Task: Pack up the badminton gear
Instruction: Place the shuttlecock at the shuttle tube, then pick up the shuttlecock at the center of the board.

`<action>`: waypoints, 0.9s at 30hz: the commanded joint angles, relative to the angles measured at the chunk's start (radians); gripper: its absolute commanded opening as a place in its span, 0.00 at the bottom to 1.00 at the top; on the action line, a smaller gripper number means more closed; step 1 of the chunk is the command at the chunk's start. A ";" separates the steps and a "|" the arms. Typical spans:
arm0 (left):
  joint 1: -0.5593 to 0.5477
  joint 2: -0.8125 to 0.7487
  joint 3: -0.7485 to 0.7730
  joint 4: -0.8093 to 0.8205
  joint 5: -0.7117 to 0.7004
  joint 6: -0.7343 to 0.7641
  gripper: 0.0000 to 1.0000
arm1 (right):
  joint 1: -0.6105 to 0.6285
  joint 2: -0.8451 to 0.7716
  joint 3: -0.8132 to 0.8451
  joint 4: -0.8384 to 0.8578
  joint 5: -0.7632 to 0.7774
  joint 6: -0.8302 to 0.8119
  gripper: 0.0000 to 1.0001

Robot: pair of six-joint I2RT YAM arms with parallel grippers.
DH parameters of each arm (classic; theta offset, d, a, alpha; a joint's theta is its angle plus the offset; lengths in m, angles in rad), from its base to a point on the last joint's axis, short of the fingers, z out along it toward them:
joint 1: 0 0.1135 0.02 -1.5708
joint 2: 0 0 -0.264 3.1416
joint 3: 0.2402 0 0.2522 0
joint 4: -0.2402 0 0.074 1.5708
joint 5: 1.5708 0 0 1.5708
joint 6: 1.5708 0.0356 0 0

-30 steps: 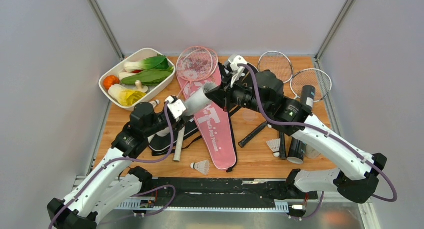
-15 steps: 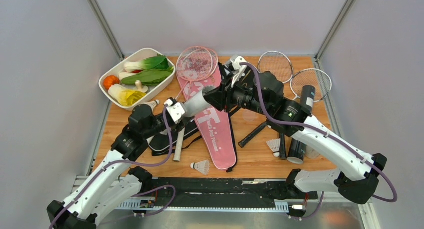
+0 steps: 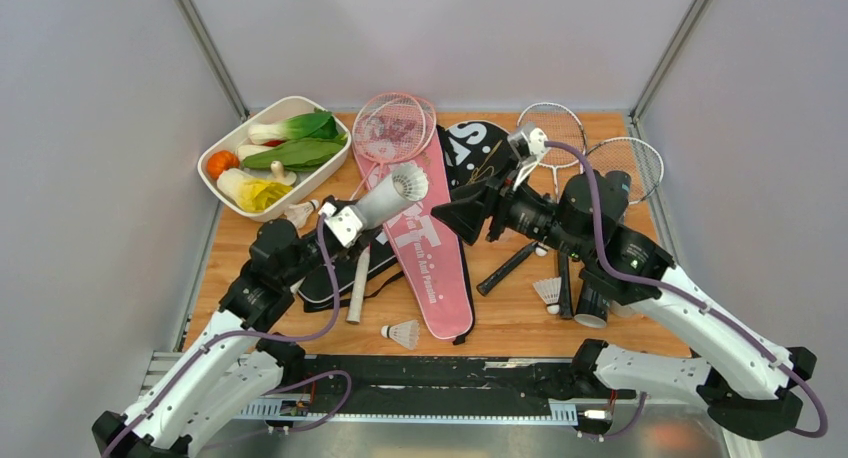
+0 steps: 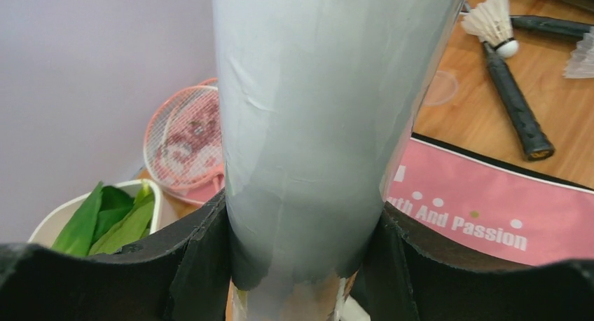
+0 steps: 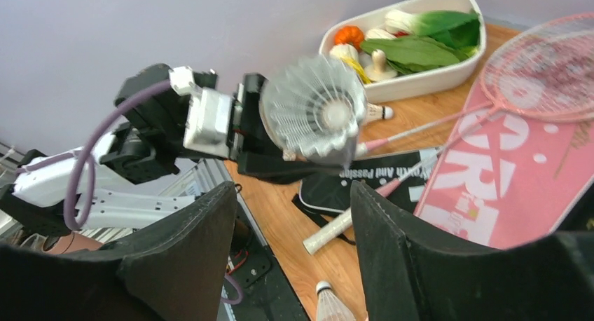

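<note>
My left gripper (image 3: 345, 221) is shut on a grey-white tube (image 3: 383, 202), which slants up to the right above the pink "SPORT" cover (image 3: 432, 263). In the left wrist view the tube (image 4: 315, 125) fills the gap between both black pads. A white feather shuttlecock (image 3: 408, 181) sits in the tube's open mouth, its feathers facing out (image 5: 315, 114). My right gripper (image 3: 450, 218) hangs open a short way to the right of the tube mouth, with nothing between its fingers (image 5: 291, 223). Four more shuttlecocks (image 3: 402, 332) (image 3: 548, 290) lie on the table.
A white dish of vegetables (image 3: 212, 178) stands at the back left, with a small white object (image 3: 300, 214) beside it. Pink rackets (image 3: 392, 126) lie on the pink cover and a black cover (image 3: 470, 146) lies behind it. Silver rackets (image 3: 622, 168) and a black tube (image 3: 598, 278) are at the right.
My right gripper has opened, let go of the shuttlecock in the tube's mouth and drawn back to the right. My left gripper still holds the tube.
</note>
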 commanded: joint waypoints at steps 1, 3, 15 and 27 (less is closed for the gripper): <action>0.000 -0.046 0.002 0.110 -0.167 -0.004 0.00 | 0.004 -0.070 -0.125 0.009 0.146 0.090 0.64; 0.000 -0.071 0.002 0.116 -0.249 -0.003 0.00 | 0.004 -0.103 -0.204 0.000 0.194 0.191 0.64; 0.001 -0.191 -0.062 0.174 -0.447 0.000 0.00 | 0.272 0.018 -0.651 0.132 0.250 0.609 0.60; 0.001 -0.210 -0.080 0.172 -0.441 -0.019 0.00 | 0.479 0.310 -0.680 0.305 0.385 0.857 0.61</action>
